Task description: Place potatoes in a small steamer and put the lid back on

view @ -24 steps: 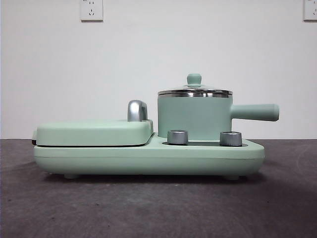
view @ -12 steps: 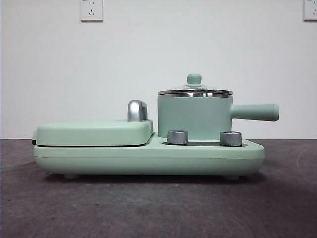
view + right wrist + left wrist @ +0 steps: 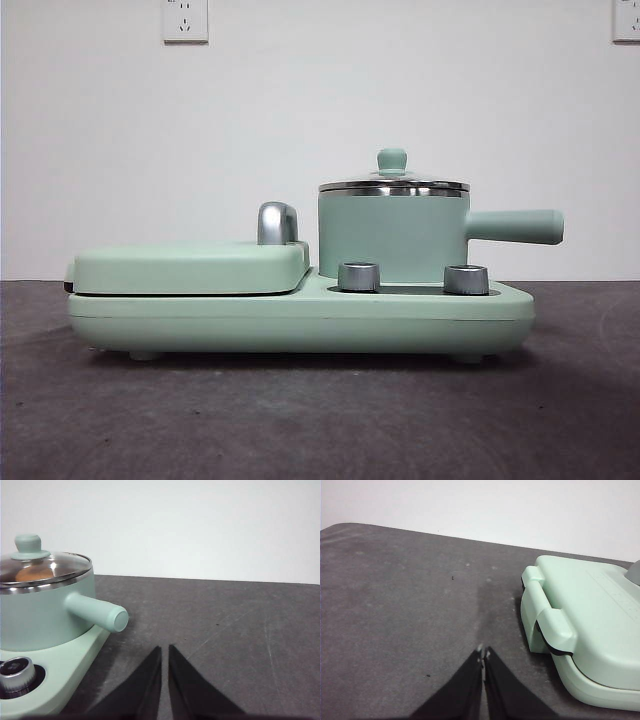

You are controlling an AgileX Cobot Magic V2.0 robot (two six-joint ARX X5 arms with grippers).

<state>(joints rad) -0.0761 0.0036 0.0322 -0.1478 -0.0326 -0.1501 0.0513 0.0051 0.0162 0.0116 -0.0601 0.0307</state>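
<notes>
The small steamer [image 3: 393, 238] stands on the right half of the mint-green cooker base, its straight handle [image 3: 515, 227] pointing right. The glass lid [image 3: 393, 183] with its green knob sits on the steamer's rim. Through the glass in the right wrist view, the orange-brown potatoes [image 3: 34, 573] show inside the small steamer [image 3: 45, 610] under the lid [image 3: 42, 562]. My right gripper [image 3: 165, 648] is shut and empty over the table, off the handle's end. My left gripper [image 3: 483, 652] is shut and empty over bare table beside the griddle's end.
The flat hinged griddle [image 3: 190, 265] with a chrome handle [image 3: 277, 222] lies closed on the base's left half [image 3: 585, 625]. Two steel dials [image 3: 358, 276] [image 3: 466, 279] stand in front of the steamer. Grey table stretches around the cooker; a white wall is behind.
</notes>
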